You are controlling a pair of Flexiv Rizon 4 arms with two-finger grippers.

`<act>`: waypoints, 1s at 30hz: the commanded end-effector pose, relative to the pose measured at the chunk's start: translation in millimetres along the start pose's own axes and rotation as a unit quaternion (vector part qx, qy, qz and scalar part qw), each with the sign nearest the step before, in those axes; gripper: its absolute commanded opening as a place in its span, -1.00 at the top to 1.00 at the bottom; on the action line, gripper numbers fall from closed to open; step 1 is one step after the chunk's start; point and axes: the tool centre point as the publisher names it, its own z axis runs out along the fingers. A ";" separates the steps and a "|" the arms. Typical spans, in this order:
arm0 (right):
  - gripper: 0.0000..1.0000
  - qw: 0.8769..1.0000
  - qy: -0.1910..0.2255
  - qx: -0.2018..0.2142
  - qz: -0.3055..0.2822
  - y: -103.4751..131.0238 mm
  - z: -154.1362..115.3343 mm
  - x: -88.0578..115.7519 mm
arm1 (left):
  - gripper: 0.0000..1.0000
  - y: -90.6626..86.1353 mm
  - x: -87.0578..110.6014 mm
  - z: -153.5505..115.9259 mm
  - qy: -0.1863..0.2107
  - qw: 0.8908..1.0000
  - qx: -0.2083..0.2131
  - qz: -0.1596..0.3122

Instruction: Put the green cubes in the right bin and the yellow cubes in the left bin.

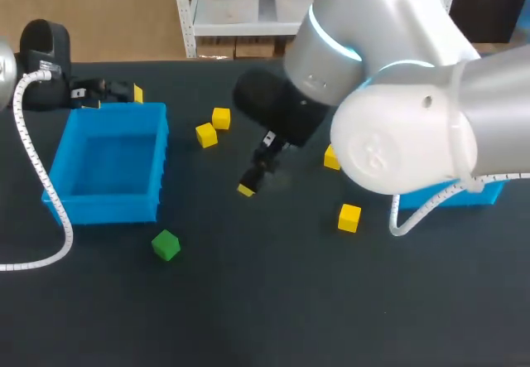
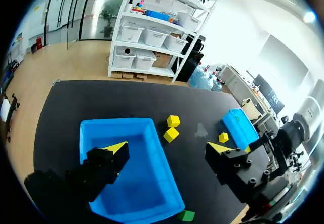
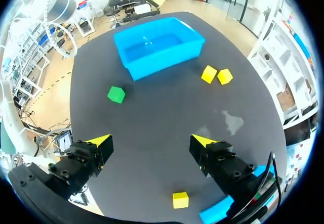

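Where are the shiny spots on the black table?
Left wrist view: a pale glare patch on the table beside the two yellow cubes. Right wrist view: a like patch between the right end effector and those cubes. Head view: none clear.

This looks like a robotics lab. A bulky grey-white robot arm [image 1: 414, 127] hangs over a black table [image 1: 273, 309], and a coiled white cable [image 1: 41, 176] trails across it. Test props lie about: a left bin [image 1: 108, 210] and right bin [image 1: 472, 195] of blue plastic, yellow cubes [image 1: 349, 217] and a green cube [image 1: 166, 244].
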 end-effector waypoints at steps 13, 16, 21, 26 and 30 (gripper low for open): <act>-1.00 1.000 0.004 -0.019 -0.002 20.8 13.3 -6.5 | -1.00 2.2 1.3 -0.2 -0.003 1.000 0.005 0.001; -1.00 1.000 0.004 -0.022 0.000 25.2 20.4 -9.4 | -1.00 2.2 1.3 -0.2 -0.003 1.000 0.005 0.001; -1.00 1.000 0.006 -0.014 0.008 30.1 35.9 -14.4 | -1.00 2.2 1.3 -0.2 -0.003 1.000 0.005 0.001; -1.00 1.000 0.010 -0.008 0.014 34.3 51.5 -21.3 | -1.00 2.2 1.3 -0.2 -0.003 1.000 0.005 0.001; -1.00 1.000 0.009 -0.012 0.020 39.3 56.7 -28.1 | -1.00 2.2 1.3 -0.2 -0.003 1.000 0.005 0.001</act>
